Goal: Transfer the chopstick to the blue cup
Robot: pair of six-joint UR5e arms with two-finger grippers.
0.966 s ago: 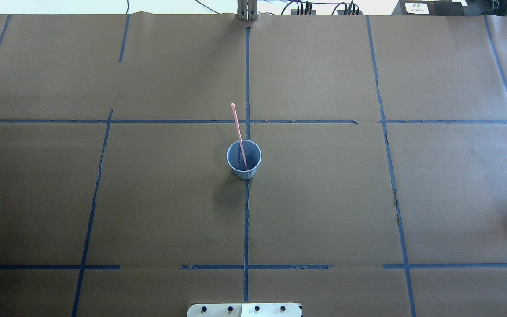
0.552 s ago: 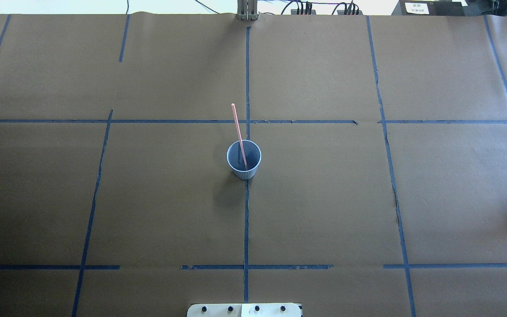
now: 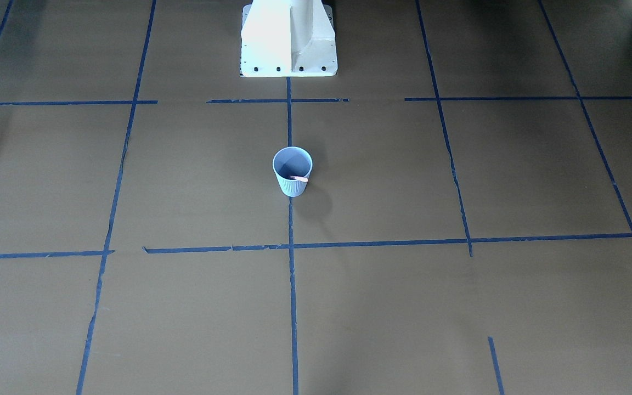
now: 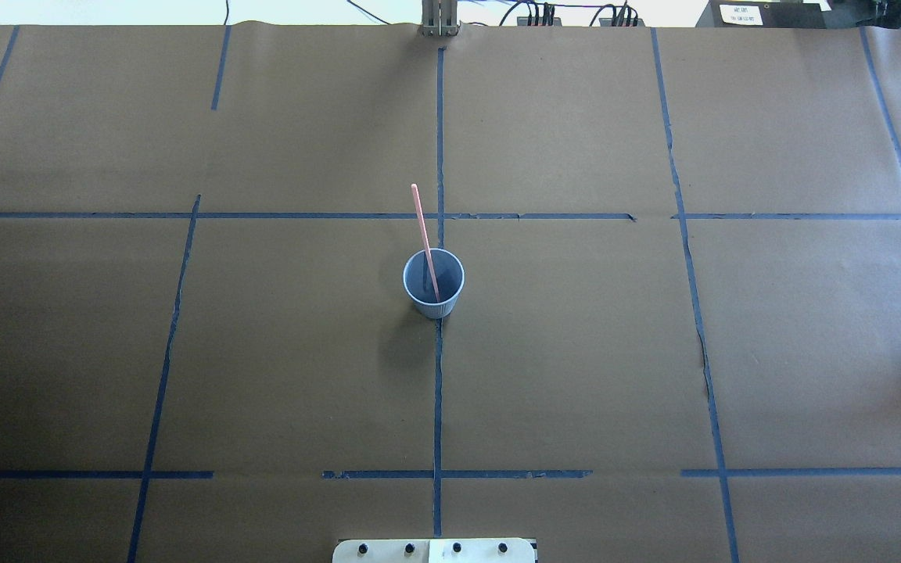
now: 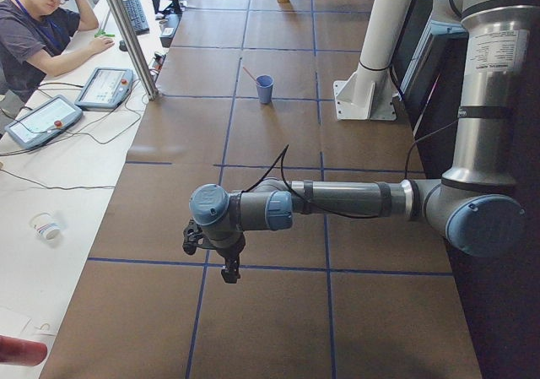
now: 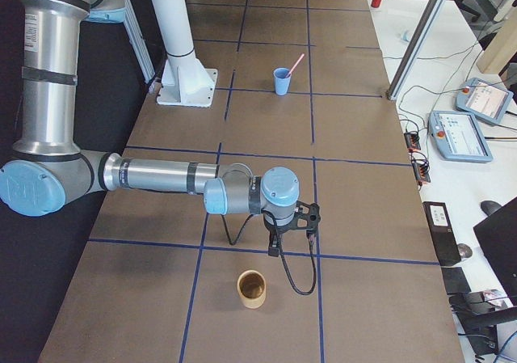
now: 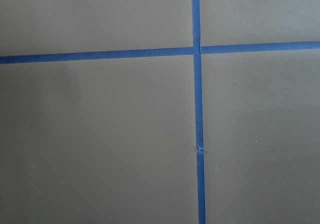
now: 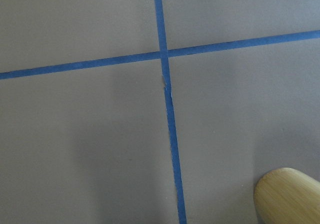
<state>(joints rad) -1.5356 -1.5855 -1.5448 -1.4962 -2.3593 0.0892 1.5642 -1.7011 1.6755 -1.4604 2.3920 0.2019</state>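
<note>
The pale blue ribbed cup [image 4: 433,293] stands upright at the middle of the table, on the centre tape line. It also shows in the front view [image 3: 292,186]. One thin pinkish-orange chopstick [image 4: 422,227] stands inside it and leans over the rim on the side away from the robot. Only its short foreshortened end [image 3: 299,178] shows in the front view. My left gripper [image 5: 229,274] hangs low over the table far out at the left end. My right gripper [image 6: 275,250] hangs low far out at the right end. Both are open. Neither wrist view shows fingers.
A bamboo-coloured cup [image 6: 251,289] stands just beside my right gripper and shows at the corner of the right wrist view [image 8: 290,196]. The robot's white base [image 3: 288,38] stands at the near table edge. An operator [image 5: 34,24] sits beyond the far side with teach pendants.
</note>
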